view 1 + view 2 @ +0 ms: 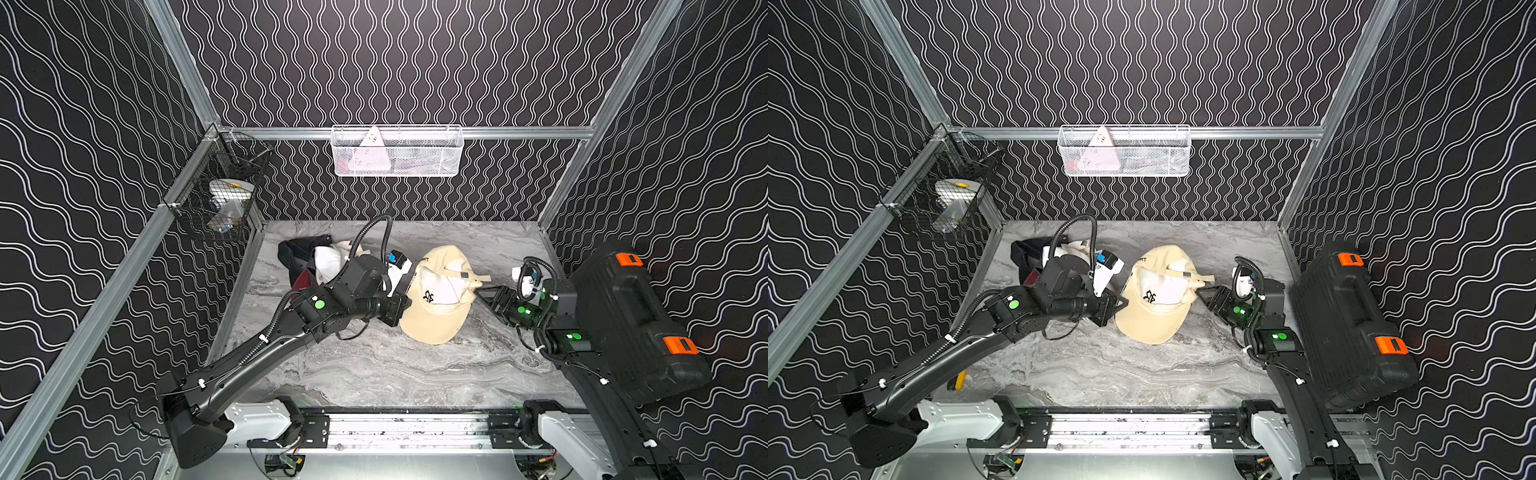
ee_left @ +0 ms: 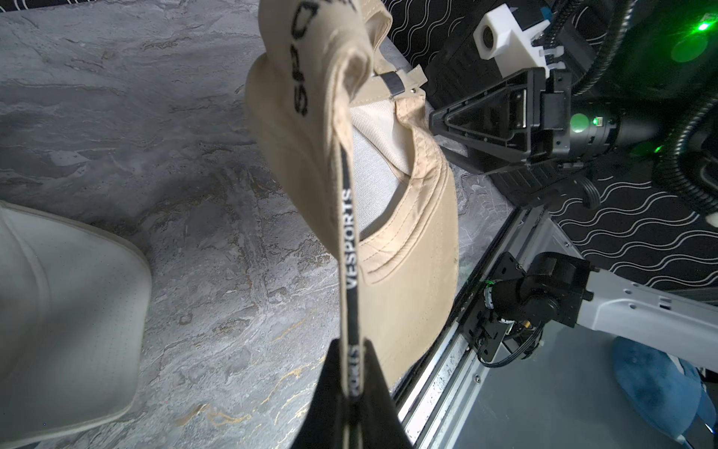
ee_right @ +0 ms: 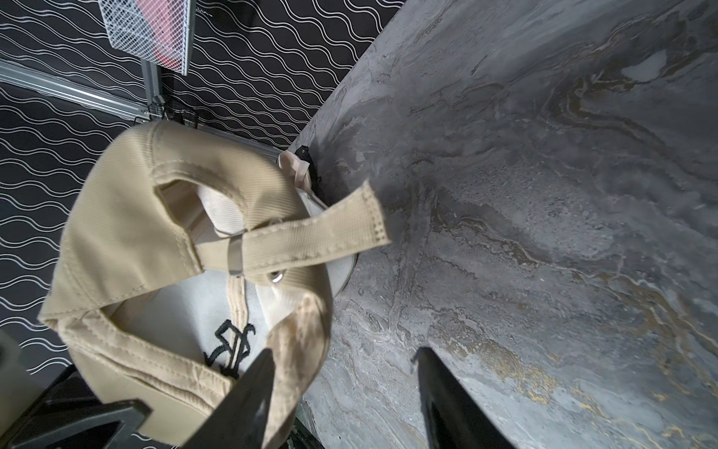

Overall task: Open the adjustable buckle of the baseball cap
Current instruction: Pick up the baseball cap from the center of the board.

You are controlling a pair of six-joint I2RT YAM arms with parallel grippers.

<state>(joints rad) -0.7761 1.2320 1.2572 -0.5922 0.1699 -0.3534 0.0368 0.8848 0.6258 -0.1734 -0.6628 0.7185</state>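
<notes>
The grey marble table (image 1: pixel 374 374) carries a black tool case (image 1: pixel 623 324) at its right edge and a heap of other caps (image 1: pixel 320 257) at the far left. The beige baseball cap (image 1: pixel 436 320) sits about mid-table between the two arms, its inside turned up. The left gripper (image 2: pixel 351 350) is clenched on the cap's black-lined rim. The right gripper (image 3: pixel 342 357) has its jaws parted and empty, just beside the cap's right edge. The strap (image 3: pixel 311 237) runs through the metal buckle (image 2: pixel 392 83), its free end pointing right.
</notes>
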